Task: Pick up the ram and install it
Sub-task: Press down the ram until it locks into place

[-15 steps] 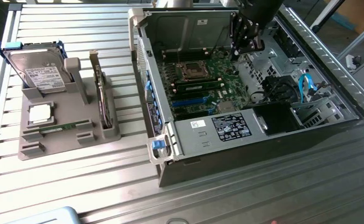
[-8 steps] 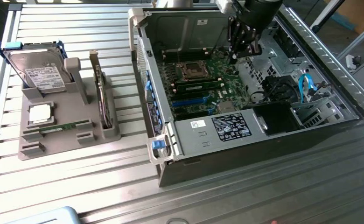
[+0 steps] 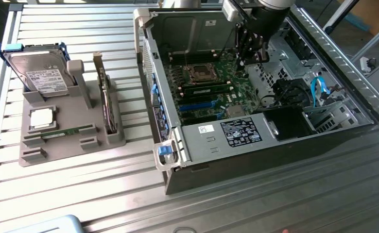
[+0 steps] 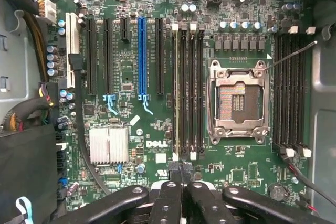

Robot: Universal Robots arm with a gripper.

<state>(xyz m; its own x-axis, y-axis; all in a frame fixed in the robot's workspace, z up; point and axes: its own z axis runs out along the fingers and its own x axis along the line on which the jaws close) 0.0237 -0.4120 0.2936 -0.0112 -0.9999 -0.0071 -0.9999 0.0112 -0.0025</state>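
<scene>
Two sticks noted. One ram (image 4: 176, 93), by my reading, stands edge-up in the slot of the memory bank (image 4: 188, 93) farthest from the empty CPU socket (image 4: 239, 100). Its pale top edge runs the slot's length. The other stick (image 3: 63, 132) stands on edge in its holders on the grey parts stand (image 3: 111, 138), at the exterior view's left, well apart from the case (image 3: 176, 179). My pincer (image 4: 181, 174) is clenched, tips together, nothing between them. It hangs over one end of that bank, probably because shut tips make a narrow pusher for seating a stick.
</scene>
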